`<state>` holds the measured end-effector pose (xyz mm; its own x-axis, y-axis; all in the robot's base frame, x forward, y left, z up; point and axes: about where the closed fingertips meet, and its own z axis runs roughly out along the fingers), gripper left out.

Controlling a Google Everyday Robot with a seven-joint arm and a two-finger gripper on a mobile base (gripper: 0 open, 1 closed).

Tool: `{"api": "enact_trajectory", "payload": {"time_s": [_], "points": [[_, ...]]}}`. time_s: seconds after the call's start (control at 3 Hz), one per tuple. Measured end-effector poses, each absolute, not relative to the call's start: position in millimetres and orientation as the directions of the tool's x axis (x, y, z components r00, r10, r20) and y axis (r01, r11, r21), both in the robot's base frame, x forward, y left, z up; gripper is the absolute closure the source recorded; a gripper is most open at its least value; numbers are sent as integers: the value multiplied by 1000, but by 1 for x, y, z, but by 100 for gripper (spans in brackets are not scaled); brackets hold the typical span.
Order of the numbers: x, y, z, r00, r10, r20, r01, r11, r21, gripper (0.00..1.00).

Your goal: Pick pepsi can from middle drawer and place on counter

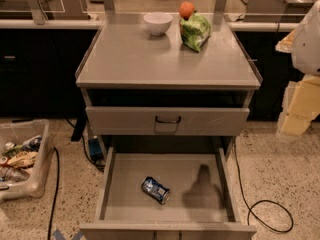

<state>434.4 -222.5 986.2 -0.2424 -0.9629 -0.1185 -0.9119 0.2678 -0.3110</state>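
Cabinet unit, grey metal, seen from the front and above. Counter [150, 59]: flat square top with low raised rim; carries a white bowl [158, 23] near the middle of the back edge, an orange [186, 9] at the back edge just right of the bowl, and a green snack bag [195, 31] toward the back right corner, touching or just in front of the orange. Top drawer [125, 121]: closed, dark handle [167, 119] at the centre of its front. Middle drawer [150, 166]: pulled fully out, floor exposed. Pepsi can [155, 190]: blue with silver ends, lying on its side on the drawer floor, left of centre and nearer the front edge, set at a slant, apart from every wall. A dark shadow [202, 186] falls on the floor right of the can. Gripper [300, 106]: pale cream part at the right edge of view, beside the cabinet's right side, level with the top drawer, well apart from the can; fingers wide apart. Floor: clear bin [30, 184] of mixed items at left, black cable [272, 216] looping at right. Dark-fronted bench [40, 69] behind.
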Motion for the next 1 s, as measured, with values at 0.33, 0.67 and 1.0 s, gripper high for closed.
{"api": "enact_trajectory", "payload": {"time_s": [0.33,0.67,1.0], "points": [[434,-222,986,-242,-963,-119,-912,268,-311,0],[439,-219,968,-257,-956,-141,-905,289,-313,0],[446,-209,919,-278,-946,-170,-898,318,-304,0]]}}
